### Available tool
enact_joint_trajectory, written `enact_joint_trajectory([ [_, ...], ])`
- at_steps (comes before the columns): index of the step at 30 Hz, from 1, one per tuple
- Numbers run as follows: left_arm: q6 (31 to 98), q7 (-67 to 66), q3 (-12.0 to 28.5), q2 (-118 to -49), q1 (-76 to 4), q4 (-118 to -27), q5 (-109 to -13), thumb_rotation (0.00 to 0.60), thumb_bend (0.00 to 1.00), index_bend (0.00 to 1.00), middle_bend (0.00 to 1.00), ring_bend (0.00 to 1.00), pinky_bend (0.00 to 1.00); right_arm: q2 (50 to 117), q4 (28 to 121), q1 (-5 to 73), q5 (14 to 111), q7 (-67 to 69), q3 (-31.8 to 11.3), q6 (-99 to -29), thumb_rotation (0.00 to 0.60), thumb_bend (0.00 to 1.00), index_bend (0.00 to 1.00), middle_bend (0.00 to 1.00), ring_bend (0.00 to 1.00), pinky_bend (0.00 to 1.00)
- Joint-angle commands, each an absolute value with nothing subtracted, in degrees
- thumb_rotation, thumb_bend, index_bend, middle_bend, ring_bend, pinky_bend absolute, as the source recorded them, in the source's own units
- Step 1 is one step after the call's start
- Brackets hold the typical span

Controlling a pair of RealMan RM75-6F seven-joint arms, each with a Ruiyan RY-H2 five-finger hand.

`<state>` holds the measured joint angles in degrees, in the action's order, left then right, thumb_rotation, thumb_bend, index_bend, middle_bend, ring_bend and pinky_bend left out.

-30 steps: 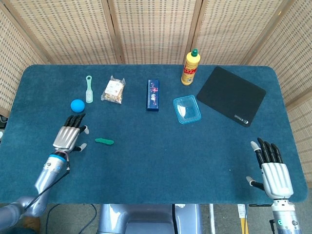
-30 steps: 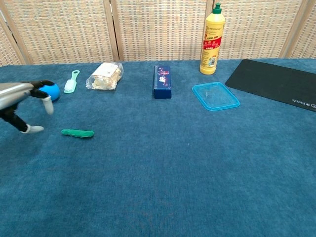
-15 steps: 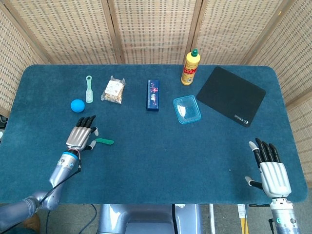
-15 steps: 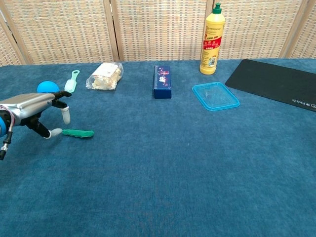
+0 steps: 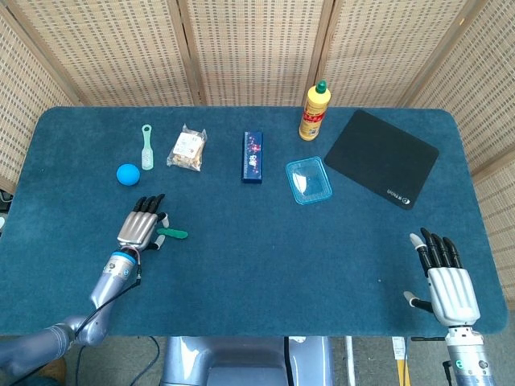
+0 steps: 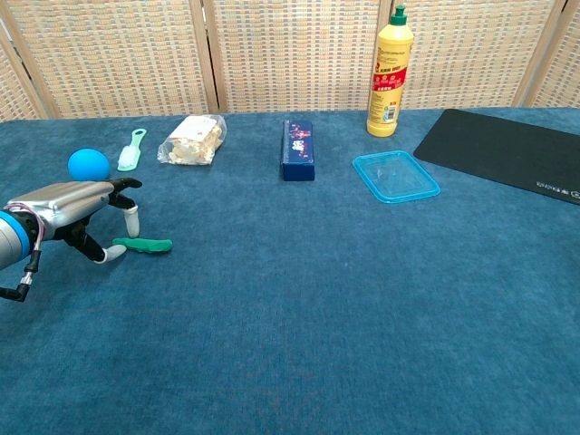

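Left hand (image 5: 142,227) sits low over the counter (image 5: 241,273), palm down, fingers spread and loosely extended, holding nothing. Its thumb tip is right at the near end of the small green piece (image 5: 172,233); can't tell from either view if it's actually touching. In the chest view the same hand (image 6: 77,216) stands on its fingertips just left of the green piece (image 6: 143,245), which lies flat on the blue cloth.

Right hand (image 5: 447,281) is at the near right edge of the counter, flat, fingers apart, empty, well apart from everything.

Containers: clear blue plastic tray (image 5: 309,180) sits open, nothing visible inside, between the dark blue box (image 5: 253,157) and the black mouse pad (image 5: 381,158). Yellow bottle (image 5: 315,112) stands upright behind the tray, green cap on. Clear snack bag (image 5: 187,149) with pale contents lies beside the pale green brush (image 5: 146,146). Blue ball (image 5: 127,174) is near the brush, beyond the left hand.
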<state>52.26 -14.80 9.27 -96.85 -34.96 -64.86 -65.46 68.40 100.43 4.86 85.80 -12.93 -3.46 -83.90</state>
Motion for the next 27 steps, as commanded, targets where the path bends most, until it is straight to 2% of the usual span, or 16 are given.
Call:
enact_joint_trajectory([
  [1,52.2,-14.9,9.2,-97.1,-35.1,-64.7,-65.4,0.6,0.41,0.47,0.0,0.0,0.0,68.4,100.4,4.9,85.8,-12.8,-3.4,-83.9,0.6,0.0,0.0,0.0,0.0,0.0],
  [21,52.2,-16.2,9.2,-98.0,-35.4,-64.8,-63.6,0.6,0.44,0.57,0.0,0.0,0.0,68.4,100.4,4.9,86.5,-12.5,-3.0,-84.2,0.6,0.0,0.0,0.0,0.0,0.0],
  [27,52.4,-15.7,9.6,-97.8,-35.3,-65.3,-63.0,0.6,0.49,0.66,0.0,0.0,0.0,68.2,100.4,4.8,86.7,-12.2,-3.0,-84.4,0.6,0.0,0.0,0.0,0.0,0.0],
])
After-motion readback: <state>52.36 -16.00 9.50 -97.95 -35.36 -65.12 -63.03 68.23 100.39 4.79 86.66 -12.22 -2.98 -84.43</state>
